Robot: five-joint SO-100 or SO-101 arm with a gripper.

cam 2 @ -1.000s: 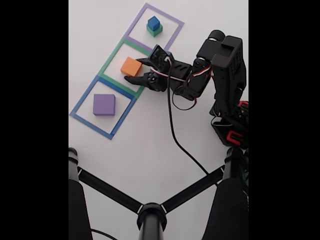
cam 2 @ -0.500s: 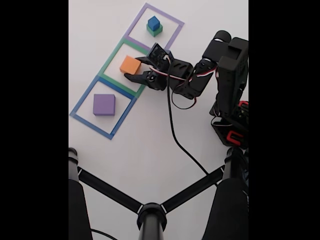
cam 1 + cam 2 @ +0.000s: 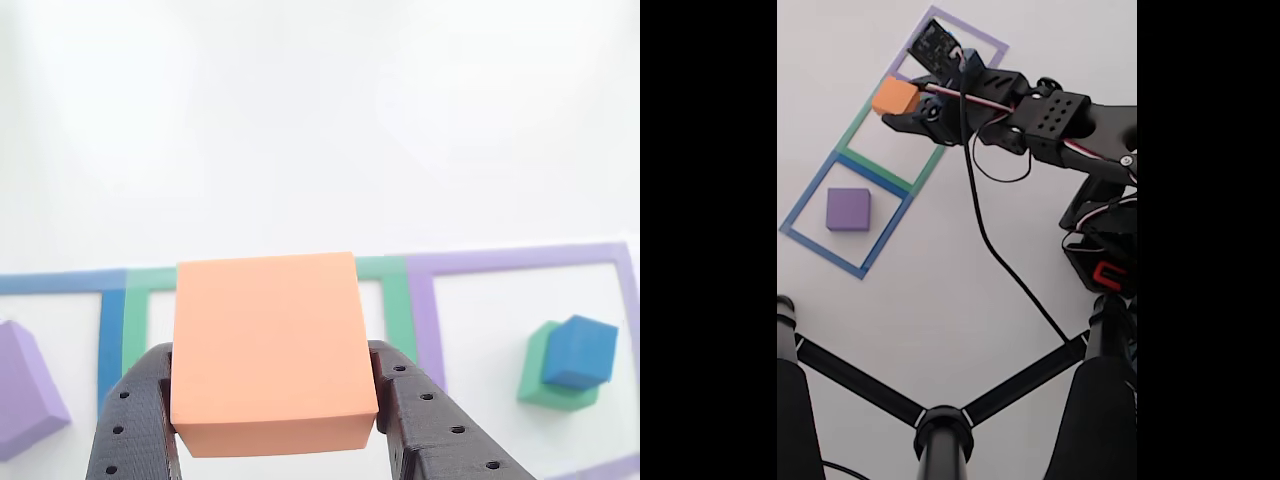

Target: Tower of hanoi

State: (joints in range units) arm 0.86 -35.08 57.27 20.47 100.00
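**Orange block lifted, mid-transfer**

Claw [image 3: 275, 420] clamped on orange block [image 3: 268, 350], one finger on each side face; block raised clear of the white surface [image 3: 300, 130]. Same in fixed view: orange block [image 3: 896, 96] in claw [image 3: 902, 108], hanging above the upper part of the green outline [image 3: 852, 133].

Positions of remaining pieces:
- Purple block [image 3: 848, 209] flat on the surface inside the blue outline [image 3: 805, 205], roughly centred. Seen at left edge of the other view [image 3: 25, 385], partly cut off.
- Green block [image 3: 545, 385] inside the purple outline [image 3: 425, 320], blue cube [image 3: 580, 350] stacked on top of it, sitting slightly askew. In fixed view this pair hidden behind the arm.

Outlines and contents, as laid out now:
- Blue outline: purple block alone.
- Green outline: nothing resting on the surface within it, as far as visible; orange block above it, airborne.
- Purple outline: green plus blue, two-high.

Progress (judgement): partway. Largest piece alone on one square, two smallest stacked on another, orange in hand. Legal resting place for orange probably on top of purple, the only larger piece. Left to do after that: orange set down, then blue and green restacked over it in order. Final target square not determinable from these frames.

Risk noted: grip on foam sides only; possible tilt or slip on release.
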